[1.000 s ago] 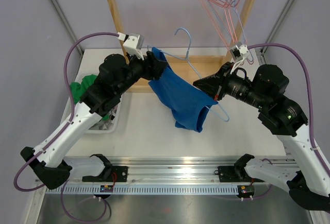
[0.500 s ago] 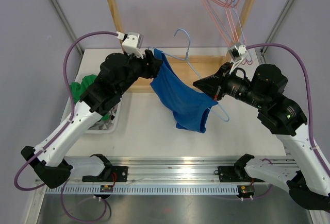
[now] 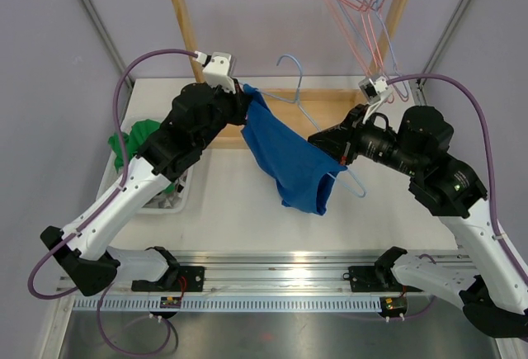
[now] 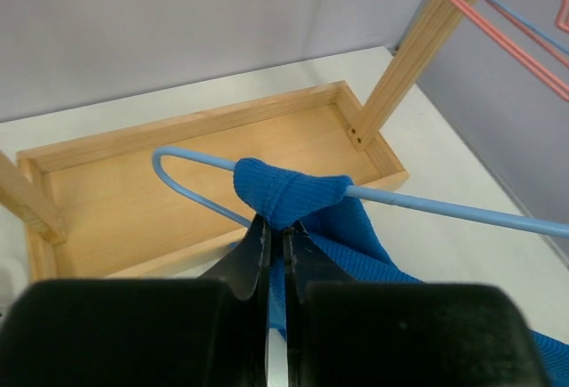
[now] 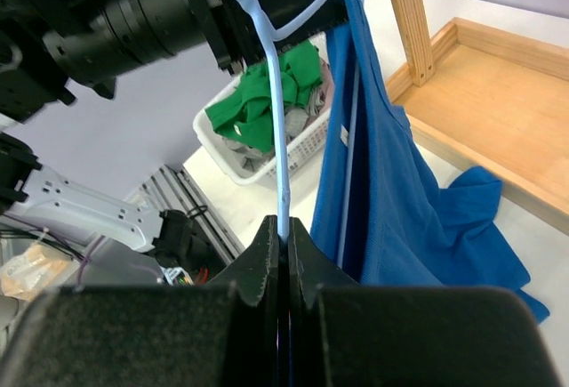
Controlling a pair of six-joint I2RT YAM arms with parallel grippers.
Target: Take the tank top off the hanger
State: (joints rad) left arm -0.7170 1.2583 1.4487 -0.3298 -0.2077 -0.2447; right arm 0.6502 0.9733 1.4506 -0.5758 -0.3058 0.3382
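Tank top hangs mid-air in front of wooden rack, btwn both arms. Left gripper pinches its strap, which wraps the blue hanger wire. Right gripper clamps hanger's shoulder wire. Hanger runs arm-to-arm, so strap likely must slide off the bend nearest left gripper. Left wrist cam shows that wrap; top view doesn't.

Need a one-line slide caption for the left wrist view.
Left gripper pinching the tank top strap looped over the blue hanger, wooden rack base behind.
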